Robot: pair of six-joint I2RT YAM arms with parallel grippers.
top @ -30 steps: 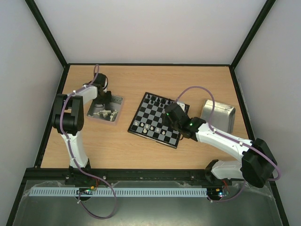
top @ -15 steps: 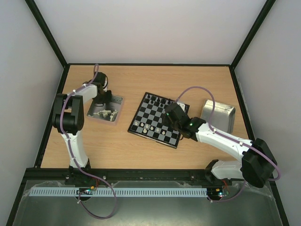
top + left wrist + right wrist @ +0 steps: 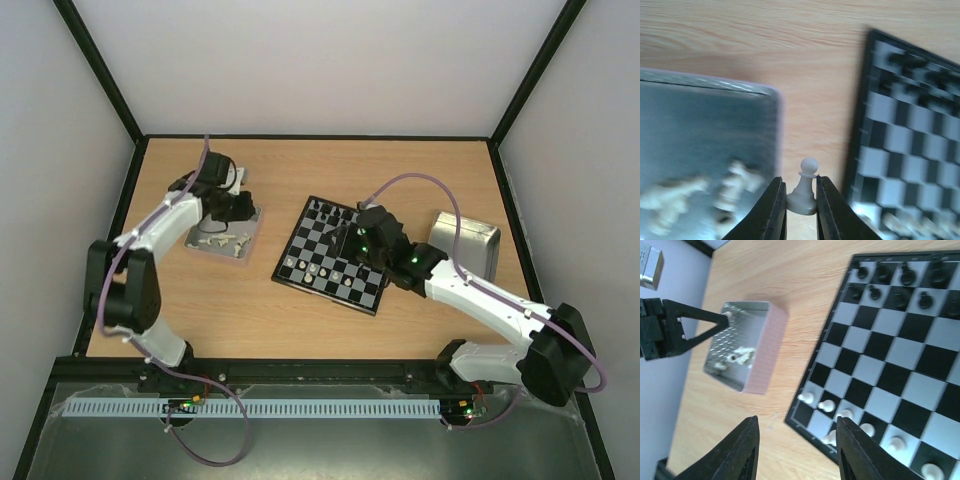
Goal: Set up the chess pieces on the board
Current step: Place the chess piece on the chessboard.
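My left gripper (image 3: 800, 184) is shut on a cream-white pawn (image 3: 804, 194), gripped at its base and upright, above the wood between the metal tray (image 3: 700, 115) and the board (image 3: 912, 150). From above, the left gripper (image 3: 236, 206) hangs over the tray's far right corner. The board (image 3: 331, 246) has black pieces (image 3: 335, 211) on its far rows and white pieces (image 3: 314, 269) on its near rows. My right gripper (image 3: 352, 236) is open and empty above the board (image 3: 890, 347), with white pawns (image 3: 826, 405) just ahead of its fingers.
The tray (image 3: 243, 244) left of the board holds several loose white pieces (image 3: 739, 354). A second metal tray (image 3: 467, 246) stands right of the board. Black-framed walls close in the table on three sides.
My left gripper has lifted out of the tray and shifted right with the pawn. My right gripper has tilted up and swung its fingers left over the board, and its jaws have opened wider.
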